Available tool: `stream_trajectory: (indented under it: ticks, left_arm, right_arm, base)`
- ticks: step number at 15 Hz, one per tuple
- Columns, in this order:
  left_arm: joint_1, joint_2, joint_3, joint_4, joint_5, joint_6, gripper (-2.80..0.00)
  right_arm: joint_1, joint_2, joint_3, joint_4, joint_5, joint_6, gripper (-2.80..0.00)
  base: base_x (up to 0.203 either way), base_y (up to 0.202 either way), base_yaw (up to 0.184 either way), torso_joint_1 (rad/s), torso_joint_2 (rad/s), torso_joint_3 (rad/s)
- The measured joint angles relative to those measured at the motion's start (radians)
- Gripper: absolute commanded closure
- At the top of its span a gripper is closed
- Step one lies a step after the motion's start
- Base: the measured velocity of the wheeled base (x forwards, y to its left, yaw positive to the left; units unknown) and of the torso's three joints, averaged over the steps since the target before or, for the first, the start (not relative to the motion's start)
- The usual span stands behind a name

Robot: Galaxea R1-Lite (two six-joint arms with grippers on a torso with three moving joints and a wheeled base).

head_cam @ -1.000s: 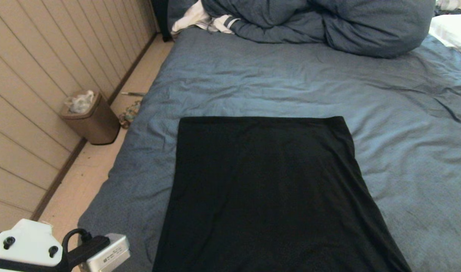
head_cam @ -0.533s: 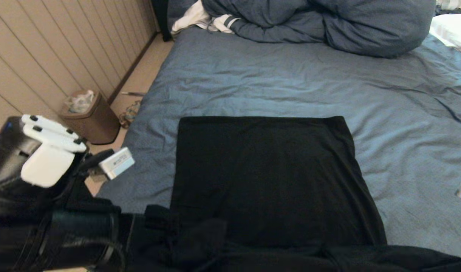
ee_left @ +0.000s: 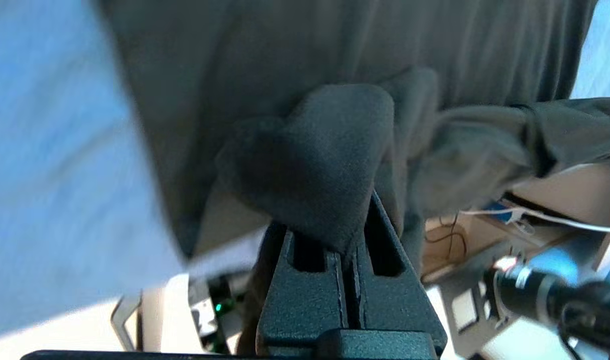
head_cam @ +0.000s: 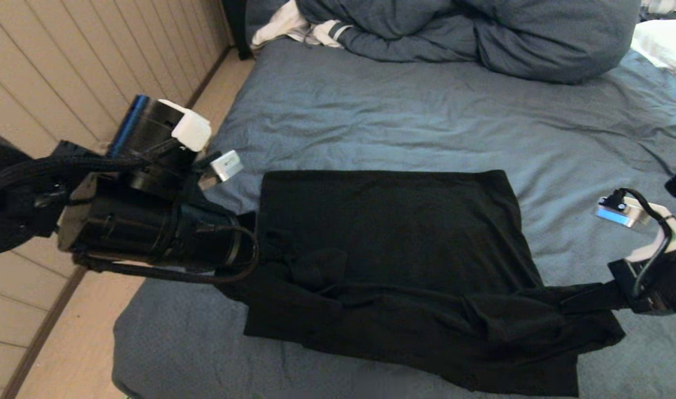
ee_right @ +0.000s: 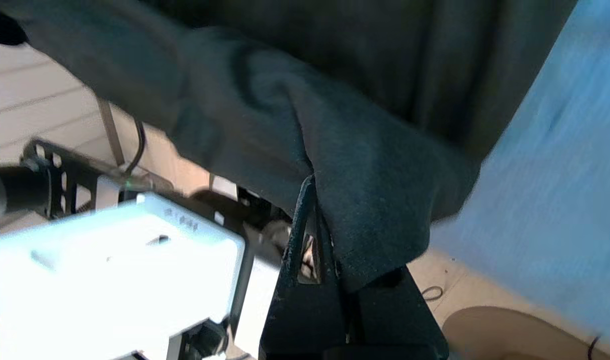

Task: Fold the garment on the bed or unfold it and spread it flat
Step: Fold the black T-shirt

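Since a second ago, both grippers' jaws, pinching the garment (head_cam: 404,244), have carried its near edge forward.

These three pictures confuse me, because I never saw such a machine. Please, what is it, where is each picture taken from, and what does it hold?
It is a two-armed robot at a bed. The wide picture comes from a camera on its head; the two close ones come from cameras on its wrists, behind the fingers. On the bed lies a black garment, with a bunched duvet at the far end. The left gripper and the right gripper are each shut on a near corner of the garment, lifting that edge over the part lying flat.
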Motion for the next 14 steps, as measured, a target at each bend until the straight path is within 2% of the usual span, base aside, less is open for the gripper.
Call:
stream_trajectory:
  ticks: [5, 9, 14]
  left_arm:
    - [0.008, 0.156, -0.157, 0.003, -0.003, 0.034, 0.0]
    - [0.064, 0.223, -0.247, 0.002, -0.003, 0.043, 0.0]
    - [0.131, 0.255, -0.305, 0.0, -0.007, 0.04, 0.0]
  right_arm:
    - [0.008, 0.152, -0.194, 0.0, 0.019, 0.026, 0.0]
    - [0.027, 0.253, -0.337, 0.006, 0.019, 0.04, 0.0]
    - [0.069, 0.355, -0.505, 0.005, 0.019, 0.082, 0.0]
  base:
    - [0.0, 0.0, 0.0, 0.0, 0.0, 0.0]
    - [0.0, 0.0, 0.0, 0.0, 0.0, 0.0]
    - [0.0, 0.0, 0.0, 0.0, 0.0, 0.0]
